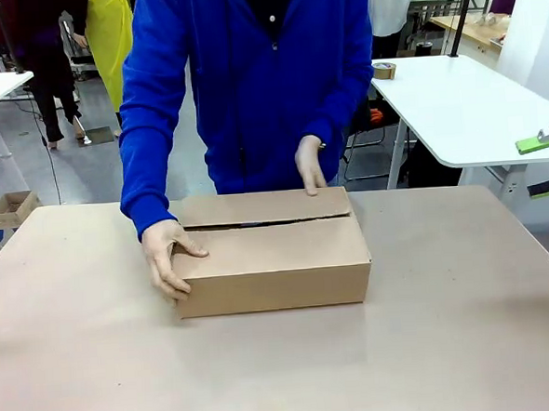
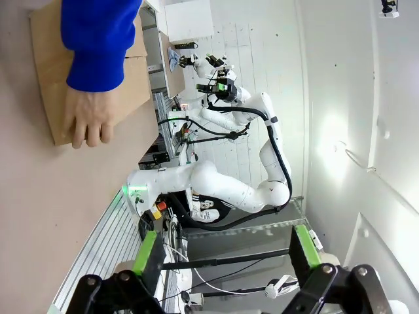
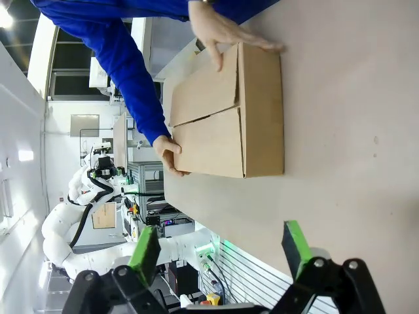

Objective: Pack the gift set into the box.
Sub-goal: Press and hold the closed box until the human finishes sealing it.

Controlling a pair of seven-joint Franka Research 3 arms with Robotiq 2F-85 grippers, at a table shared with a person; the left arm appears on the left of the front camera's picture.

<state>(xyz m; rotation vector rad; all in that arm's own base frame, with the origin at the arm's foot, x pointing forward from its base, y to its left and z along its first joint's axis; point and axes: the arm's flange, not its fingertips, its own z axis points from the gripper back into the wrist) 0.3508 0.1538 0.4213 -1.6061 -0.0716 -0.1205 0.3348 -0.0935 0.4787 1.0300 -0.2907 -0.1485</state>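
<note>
Finds the box (image 1: 270, 262) flat on the tabletop (image 1: 451, 344) near its middle, top flaps folded down with a narrow seam between them. Notes the person's one hand (image 1: 170, 257) clasping the box's end on the robot's left and the other hand (image 1: 309, 163) pressing the far flap. Records the left pincer (image 2: 226, 245) and right pincer (image 3: 219, 242) both spread wide, holding nothing, well apart from the box.

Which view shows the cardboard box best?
The front view: the box sits level, nearly whole, flaps closed, front wall plain. The right wrist view shows it too, but sideways; the left wrist view catches a part, partly behind a blue sleeve.
</note>
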